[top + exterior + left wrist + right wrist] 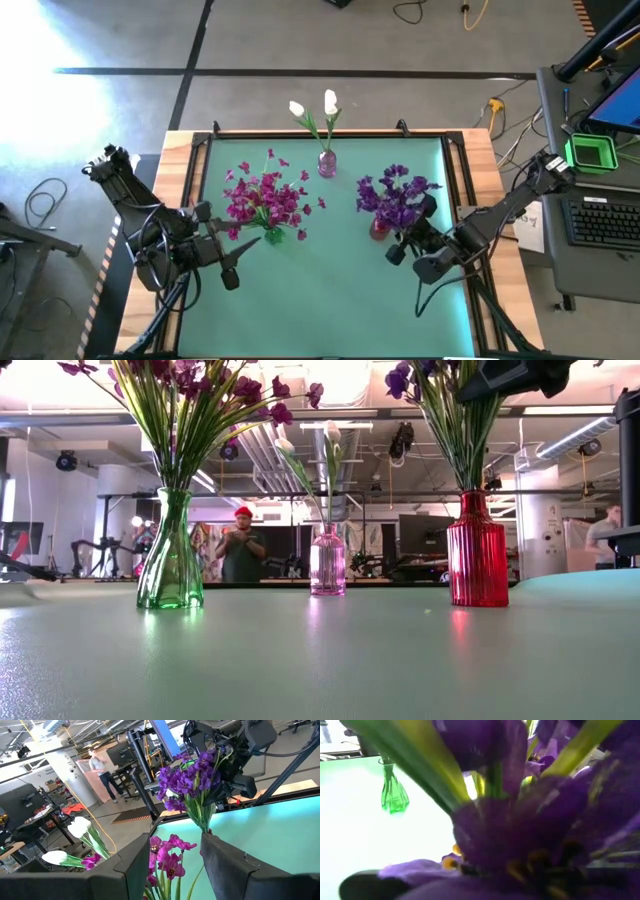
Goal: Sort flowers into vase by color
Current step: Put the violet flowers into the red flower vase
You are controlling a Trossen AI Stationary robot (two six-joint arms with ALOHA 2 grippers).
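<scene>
Magenta flowers (264, 197) centre-left in the high view, purple flowers (395, 195) centre-right, white buds (315, 108) upper centre, all in vases. Judged light, with thin stems and soft blooms; grip the stems. Left gripper (175, 865) is spread and empty; the right gripper (418, 228) sits against the purple bunch, its state impossible to tell.

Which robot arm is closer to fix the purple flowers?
Probably the right one. Its tool is already at the purple flowers in the red vase; the left tool is by the pink flowers.

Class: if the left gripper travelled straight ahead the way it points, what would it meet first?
Probably the magenta-pink flowers in the green glass vase, seen just beyond the open left gripper; depth is uncertain.
</scene>
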